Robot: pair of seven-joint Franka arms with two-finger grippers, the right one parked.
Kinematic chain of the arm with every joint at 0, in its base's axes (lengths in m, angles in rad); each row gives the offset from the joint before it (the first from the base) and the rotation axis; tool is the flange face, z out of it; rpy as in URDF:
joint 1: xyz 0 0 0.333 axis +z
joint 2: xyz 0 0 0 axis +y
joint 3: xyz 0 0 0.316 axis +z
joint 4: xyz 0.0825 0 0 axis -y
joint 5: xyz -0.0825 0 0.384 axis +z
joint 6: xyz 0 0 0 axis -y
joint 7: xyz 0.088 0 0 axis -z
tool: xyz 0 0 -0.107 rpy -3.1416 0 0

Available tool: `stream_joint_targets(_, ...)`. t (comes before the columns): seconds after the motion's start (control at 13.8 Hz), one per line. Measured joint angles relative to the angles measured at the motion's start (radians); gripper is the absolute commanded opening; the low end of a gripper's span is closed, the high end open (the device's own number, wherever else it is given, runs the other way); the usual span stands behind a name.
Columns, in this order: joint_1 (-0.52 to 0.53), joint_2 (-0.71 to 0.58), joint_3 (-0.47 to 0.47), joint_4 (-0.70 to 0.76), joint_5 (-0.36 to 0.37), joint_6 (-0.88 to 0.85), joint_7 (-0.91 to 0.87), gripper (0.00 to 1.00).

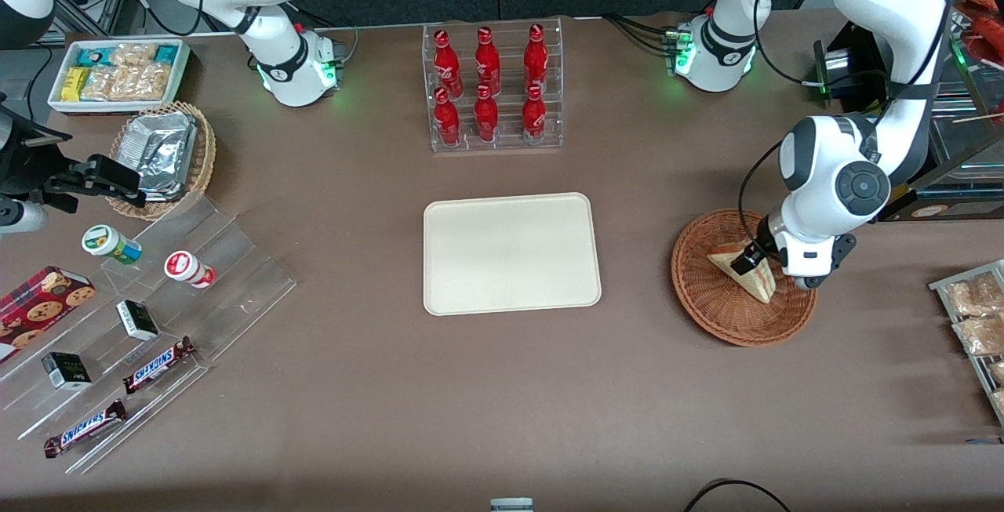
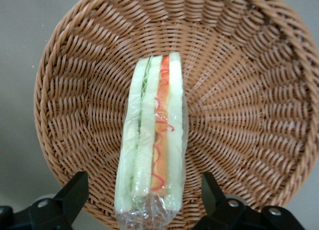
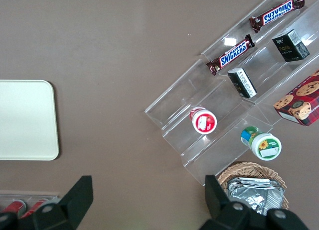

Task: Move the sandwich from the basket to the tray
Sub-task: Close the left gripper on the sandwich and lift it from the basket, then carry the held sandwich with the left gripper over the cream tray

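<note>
A: What's hidden or cut off?

B: In the front view the arm's wrist covers part of the basket (image 1: 725, 308) at about its two o'clock rim, and one dark fingertip crosses the sandwich (image 1: 745, 267). The basket's rim runs out of the wrist view, and there the wrapped end of the sandwich (image 2: 152, 140) nearest the camera blurs into crinkled film.

A: And the claw?

B: The gripper (image 1: 754, 255) hangs over the basket, just above the sandwich. Its fingers (image 2: 75, 192) stand spread wide, one to each side of the wedge, with clear wicker showing between each finger and the bread. It pinches nothing.

A: Where's the sandwich, then?

B: Lying in the basket, near its centre, cut edge up: a red-orange stripe and a green one between pale bread.

A: Counts?

B: One sandwich, one reddish-brown basket, one cream tray (image 1: 511, 252). The tray sits well apart from the basket, toward the parked arm's end. At the tray's twelve o'clock, six red bottles (image 1: 486, 85) in a clear rack.
</note>
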Motion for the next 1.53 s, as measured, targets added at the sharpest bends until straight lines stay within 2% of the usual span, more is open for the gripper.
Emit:
stream_joint_targets(0.07, 0.0, 0.001, 0.0, -0.005, 0.0, 0.004, -0.001, 0.93)
stream_joint_targets(0.29, 0.0, 0.01, 0.0, -0.013, 0.0, 0.019, -0.014, 0.43)
stream_joint_targets(0.44, 0.0, 0.016, 0.0, -0.013, 0.0, 0.021, -0.03, 0.21)
stream_joint_targets(0.8, 0.0, 0.016, 0.0, -0.003, 0.0, 0.024, -0.035, 0.2)
stream_joint_targets(1.02, -0.01, -0.003, -0.003, 0.095, 0.004, -0.149, -0.032, 0.21)
stream_joint_targets(1.31, -0.126, -0.037, -0.007, 0.298, 0.01, -0.424, -0.037, 0.21)
stream_joint_targets(1.53, -0.262, -0.028, -0.012, 0.377, 0.011, -0.477, -0.037, 0.21)
